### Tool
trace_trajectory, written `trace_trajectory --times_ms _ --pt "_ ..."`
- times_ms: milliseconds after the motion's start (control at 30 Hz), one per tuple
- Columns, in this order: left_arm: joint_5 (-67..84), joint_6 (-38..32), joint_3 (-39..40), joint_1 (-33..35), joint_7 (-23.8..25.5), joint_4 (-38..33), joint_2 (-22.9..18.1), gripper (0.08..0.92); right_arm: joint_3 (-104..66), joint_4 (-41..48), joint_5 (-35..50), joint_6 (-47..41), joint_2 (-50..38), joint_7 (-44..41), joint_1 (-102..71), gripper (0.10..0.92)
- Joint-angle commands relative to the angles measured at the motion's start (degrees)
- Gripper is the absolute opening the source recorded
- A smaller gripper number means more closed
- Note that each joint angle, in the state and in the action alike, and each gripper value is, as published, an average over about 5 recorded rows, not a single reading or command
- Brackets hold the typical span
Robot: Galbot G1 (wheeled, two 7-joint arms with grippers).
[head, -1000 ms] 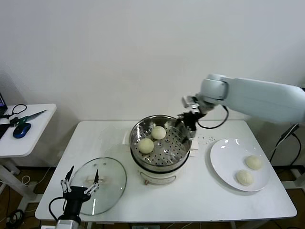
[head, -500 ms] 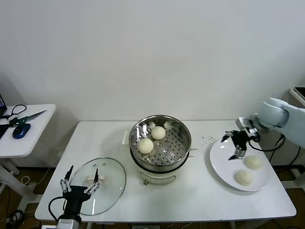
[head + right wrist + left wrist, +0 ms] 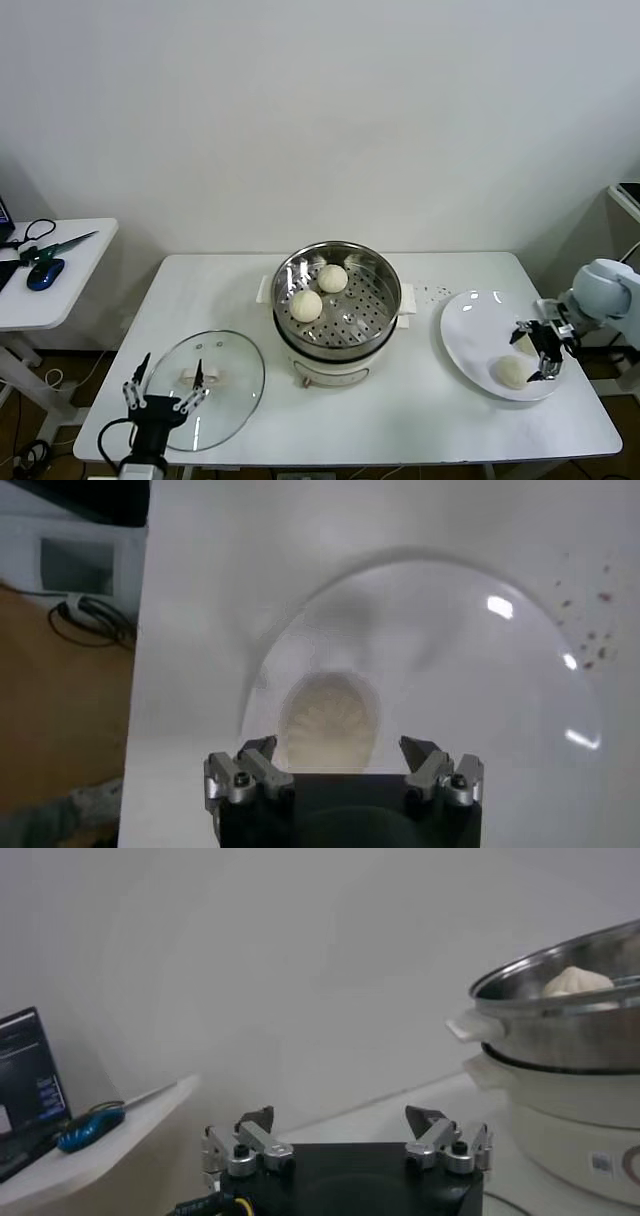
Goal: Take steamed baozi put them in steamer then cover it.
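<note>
Two baozi [image 3: 318, 291] sit in the steamer [image 3: 337, 265], side by side toward its rear-left, both smooth, round and cream-white. Steamer is a shiny steel basket with a perforated bottom, seated in a white cooker base [image 3: 335, 366] with side handles, mid-worktop [image 3: 420, 420]. In the left wrist view one bun top [image 3: 576, 980] pokes above the steel rim.

Two more baozi on the white plate [image 3: 470, 330], right side of the worktop: the nearer one [image 3: 511, 372] is fully visible, the farther one [image 3: 524, 344] is partly hidden behind the right tool [image 3: 537, 351].

Right tool is over the plate's right half, fingers spread wide, holding nothing. The right wrist view shows a bun [image 3: 330, 718] on the plate directly ahead, between the two open fingertips [image 3: 258, 752] but not touched; its surface looks finely ridged and pale beige.

Cover [image 3: 228, 375] lies flat on the worktop's front-left: clear glass, metal rim, white bar handle [image 3: 197, 377] up. Well apart from the steamer, which is uncovered.

Left tool [image 3: 162, 388] is parked at the front-left edge, over the near side of the cover, fingers open, empty.

Side table [image 3: 60, 270] to the left carries scissors [image 3: 62, 245] and a blue mouse [image 3: 45, 272].
</note>
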State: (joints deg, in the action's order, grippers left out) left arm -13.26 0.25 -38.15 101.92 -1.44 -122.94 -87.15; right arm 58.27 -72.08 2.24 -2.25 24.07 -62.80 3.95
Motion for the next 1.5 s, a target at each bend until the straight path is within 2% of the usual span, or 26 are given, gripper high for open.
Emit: trace_trajectory --times_ms 33,600,800,967,1233,1500 --pt "-0.28 0.07 -0.17 -0.21 -0.03 0.63 0.05 0.823 -5.21 5.0 -4.29 1.2 2.95 -0.3 -7.37 0.823" --pt "-1.09 0.14 0.23 -1.13 -0.12 1.83 -0.13 0.823 -3.77 7.19 -2.07 1.23 6.26 -0.82 -5.4 0.818" --pt "-1.23 0.12 0.24 -1.23 -0.12 1.97 -0.13 0.823 -3.12 7.75 -1.69 1.74 6.89 -1.45 -4.28 0.726" --pt "-1.21 0.13 0.2 -1.23 -0.12 2.04 -0.08 0.823 -1.49 8.0 -0.71 3.07 6.67 -1.83 -1.61 0.683" --pt "-1.33 0.34 0.65 -1.55 -0.07 2.05 0.16 0.823 9.7 6.52 -1.35 14.45 9.18 -4.71 17.28 0.669" --pt "-1.82 0.72 1.14 -1.34 0.0 1.71 0.38 0.823 26.76 2.09 -3.41 30.44 20.74 -5.31 43.27 0.662"
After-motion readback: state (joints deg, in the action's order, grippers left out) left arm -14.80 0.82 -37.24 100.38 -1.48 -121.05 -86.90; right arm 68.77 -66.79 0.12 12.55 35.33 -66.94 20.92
